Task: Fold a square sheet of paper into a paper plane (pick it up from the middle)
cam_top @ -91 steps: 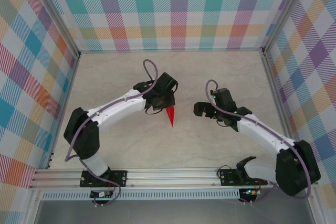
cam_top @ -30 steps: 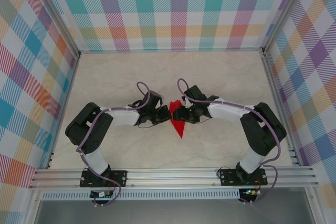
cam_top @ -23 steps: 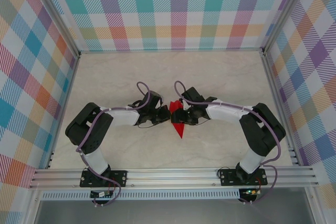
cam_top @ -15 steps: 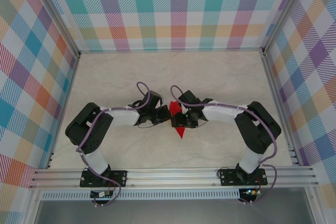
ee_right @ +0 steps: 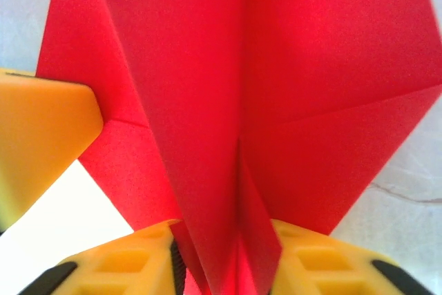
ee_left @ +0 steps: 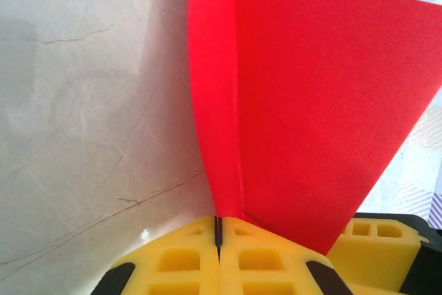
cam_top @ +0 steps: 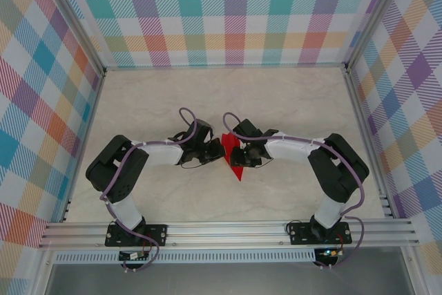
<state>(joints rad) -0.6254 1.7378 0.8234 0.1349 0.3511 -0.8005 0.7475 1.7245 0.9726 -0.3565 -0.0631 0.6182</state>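
My left gripper point(cam_top: 215, 153) is clamped fully closed, the two yellow fingers pressed together with no gap. The centre fold of the paper plane point(cam_top: 235, 162) runs straight down into that seam. From my left wrist, the plane point(ee_left: 311, 115) rises directly ahead of the left gripper point(ee_left: 217, 229) and fans out to its right, over the pale table point(ee_left: 83, 101).

My right gripper point(cam_top: 239, 153) sits just across from the left one, with the plane between them. From my right wrist, the red folds point(ee_right: 290, 67) drop between the fingers of the right gripper point(ee_right: 228, 257) and fill the space there. The jaws stand partly apart, and I cannot tell whether they are pinching the paper or only flanking it. A yellow finger point(ee_right: 41, 136) of my left gripper touches the plane's edge just ahead and to the left.

Three seconds ago my left gripper held the plane alone and my right gripper was well off to the side. A second ago the two had already met. Since then the right gripper has slid further in over the plane and its jaws have narrowed. My left gripper has not shifted, and the tip still points back toward my bases.
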